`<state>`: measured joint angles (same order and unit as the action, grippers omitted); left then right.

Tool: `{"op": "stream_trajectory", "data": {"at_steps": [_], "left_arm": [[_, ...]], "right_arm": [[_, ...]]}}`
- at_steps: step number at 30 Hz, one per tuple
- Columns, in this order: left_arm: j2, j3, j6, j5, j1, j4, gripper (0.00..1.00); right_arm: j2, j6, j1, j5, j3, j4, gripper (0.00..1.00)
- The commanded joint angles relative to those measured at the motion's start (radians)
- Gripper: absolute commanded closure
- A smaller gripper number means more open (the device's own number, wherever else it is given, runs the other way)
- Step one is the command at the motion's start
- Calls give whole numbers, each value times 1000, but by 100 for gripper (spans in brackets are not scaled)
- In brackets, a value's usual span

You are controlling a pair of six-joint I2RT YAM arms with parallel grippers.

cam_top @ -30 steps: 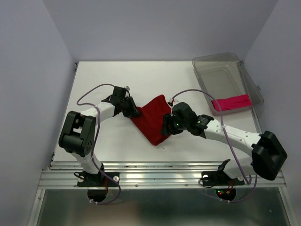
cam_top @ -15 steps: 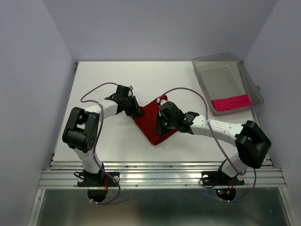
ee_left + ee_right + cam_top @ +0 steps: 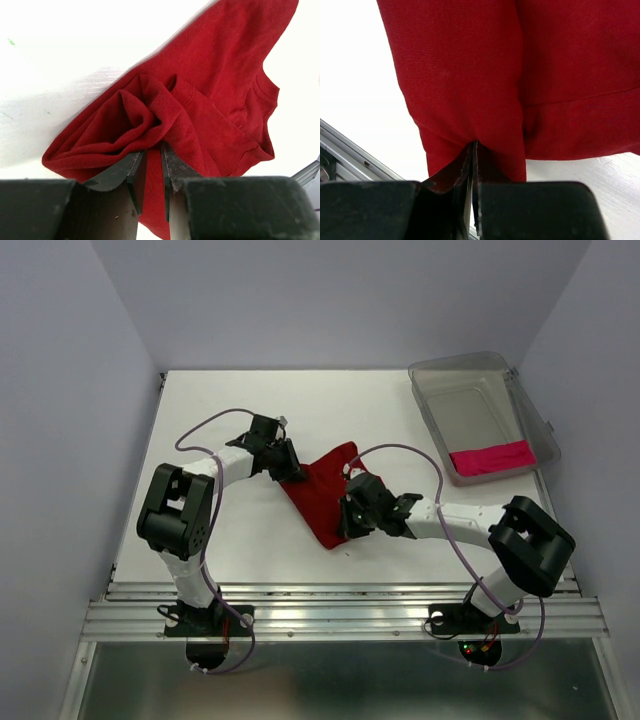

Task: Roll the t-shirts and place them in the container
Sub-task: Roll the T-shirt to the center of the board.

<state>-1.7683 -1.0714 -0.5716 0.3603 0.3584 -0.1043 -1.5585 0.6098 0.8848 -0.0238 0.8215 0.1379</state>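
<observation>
Closest in, at five o'clock on the crimson t-shirt (image 3: pixel 320 495), the right gripper (image 3: pixel 472 150) pinches a fold, fully closed. At its ten o'clock corner the left gripper (image 3: pixel 152 150) clamps bunched cloth, jaws barely parted. Farther, toward two o'clock, the pink roll (image 3: pixel 490 458) lies in the clear bin (image 3: pixel 465 370).

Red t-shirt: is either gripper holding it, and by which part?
Both hold the red t-shirt: left gripper pinches a bunched fold at its left edge, right gripper its folded near edge.

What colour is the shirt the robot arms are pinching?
The t-shirt is plain dark crimson red all over; the left wrist view shows it best.
</observation>
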Motion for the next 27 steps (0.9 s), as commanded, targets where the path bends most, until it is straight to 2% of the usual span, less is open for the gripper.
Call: {"op": "stream_trajectory", "data": {"at_steps": [1, 9, 18, 27], "left_arm": [[1, -45, 35, 5, 2, -18, 72], [-25, -87, 52, 22, 4, -37, 72], [-14, -134, 64, 17, 5, -81, 72], [-75, -157, 81, -4, 5, -86, 72]], "right_arm": [[7, -25, 5, 33, -9, 5, 96], [103, -25, 5, 51, 97, 57, 96], [-61, 93, -4, 142, 186, 63, 95], [-175, 148, -4, 188, 114, 45, 97]]}}
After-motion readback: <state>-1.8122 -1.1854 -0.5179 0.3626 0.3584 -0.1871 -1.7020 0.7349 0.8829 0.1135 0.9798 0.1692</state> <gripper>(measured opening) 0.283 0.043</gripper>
